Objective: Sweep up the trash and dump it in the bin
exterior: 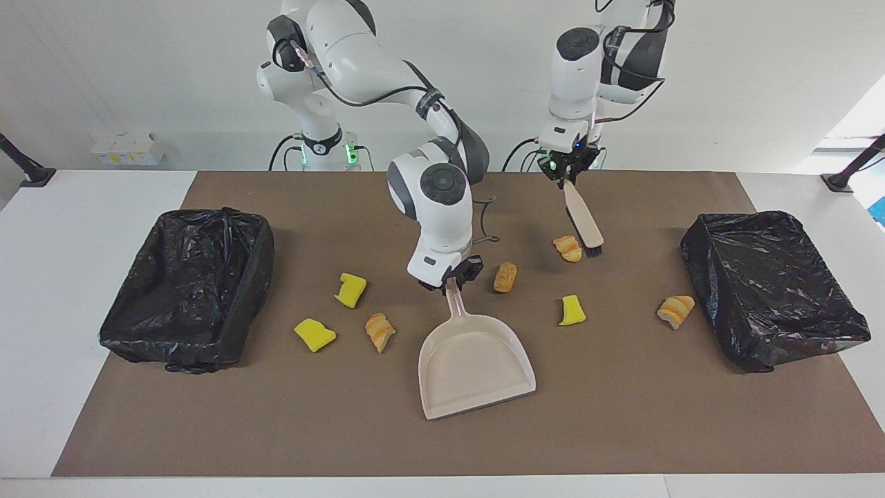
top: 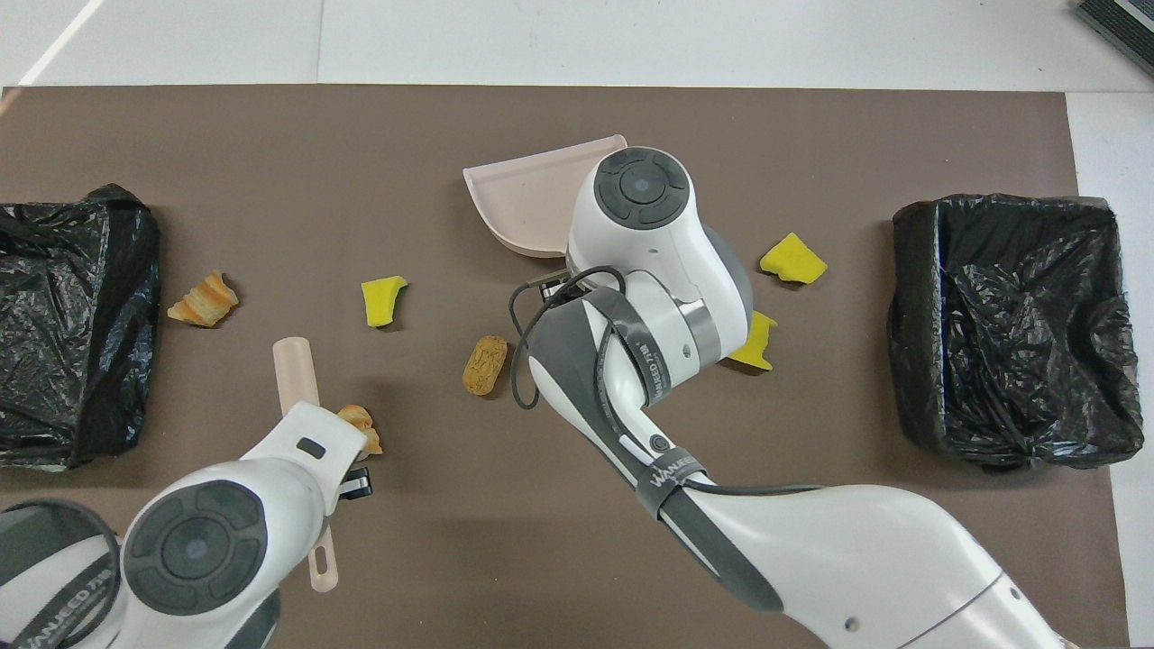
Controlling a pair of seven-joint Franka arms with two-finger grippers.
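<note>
Trash [exterior: 506, 277]: seven scraps lie loose on the brown mat [exterior: 622, 415], none in the dustpan or either bin.

Right gripper [exterior: 453, 280], near the middle of the mat, fingers clamped on the dustpan [exterior: 477, 363] handle. The pan sits flat on the mat, mouth pointing away from the robots, empty. A brown bread piece lies just beside this gripper, toward the left arm's end. A yellow sponge chunk [exterior: 351, 289] sits near it toward the right arm's end; past that, a second sponge chunk [exterior: 314, 335] and a croissant piece [exterior: 379, 331] lie beside the pan's handle side.

Left gripper [exterior: 565, 176], fingers closed on the handle of the brush [exterior: 583, 221]. Brush slants down from the gripper, bristles in the air above the mat. A croissant piece [exterior: 568, 248] lies on the mat below the raised brush, not touching it. Below this gripper in the facing view, farther from the robots, is a yellow sponge chunk [exterior: 571, 310], between the brush and the pan. Another croissant piece [exterior: 675, 310] lies well off toward the left arm's end, just beside the bin there.

Two black-lined bins: one [exterior: 771, 287] at the left arm's end of the table, one [exterior: 190, 287] at the right arm's end. Both well apart from the grippers.

In the overhead view the right arm hides the pan's handle and part of one sponge chunk.
</note>
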